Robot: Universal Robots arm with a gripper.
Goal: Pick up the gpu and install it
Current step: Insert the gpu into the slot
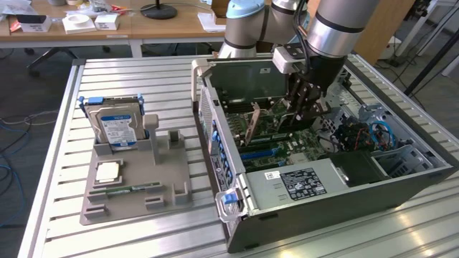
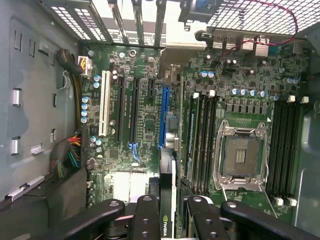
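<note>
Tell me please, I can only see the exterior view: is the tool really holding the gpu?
Observer: Yes. In the wrist view the gpu sits edge-on, clamped in the tool.
Operator: What is it pointing at?
Observer: A long blue slot on the motherboard, roughly in line with the card.
Operator: Is anything drawn on the card?
Observer: A small logo on its edge.
</note>
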